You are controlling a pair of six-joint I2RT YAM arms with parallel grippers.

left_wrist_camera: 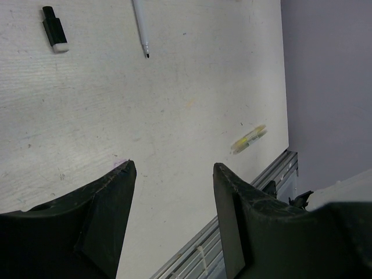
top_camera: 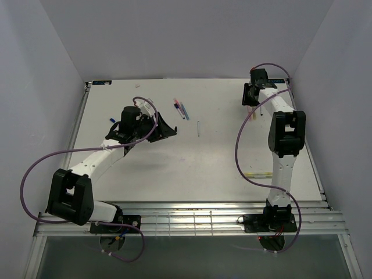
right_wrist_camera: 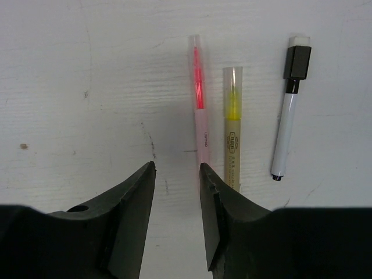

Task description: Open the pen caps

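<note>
White and faintly scuffed, the tabletop (top_camera: pixel 174 174) is carrying pens scattered around a thin white pen (top_camera: pixel 198 128), which is lying bare-tipped near its middle.

To the left of the thin white pen, the left end effector (left_wrist_camera: pixel 173 167) is hovering released. Its fingers are standing wide with only bare surface between them. Its wrist camera is showing a loose black cap (left_wrist_camera: pixel 54 28) with a white end, lying apart from the thin white pen on its left in that view. A blurred yellow pen (left_wrist_camera: pixel 249 138) is lying well apart from the thin white pen, toward the near rail (left_wrist_camera: pixel 232 238). Just behind and left of the thin white pen in the top view, pink and blue pens (top_camera: pixel 181 109) are lying close together.

Well to the right of the thin white pen and further back, the right end effector (right_wrist_camera: pixel 176 167) is hovering over three capped pens. It is released, with its fingers standing apart and gripping nothing. A pink pen (right_wrist_camera: pixel 200 125) is lying with its tail just beside the inner edge of the right-hand finger (right_wrist_camera: pixel 218 215), not between the two fingers. A yellow pen (right_wrist_camera: pixel 233 145) is lying just beside the pink pen, with its tail passing behind that finger. A black-capped pen (right_wrist_camera: pixel 285 133) is lying apart on the far side of the yellow one. Clear caps (right_wrist_camera: pixel 196 58) are sitting on the pink and yellow pens, and a black cap (right_wrist_camera: pixel 297 62) is sitting on the third.
</note>
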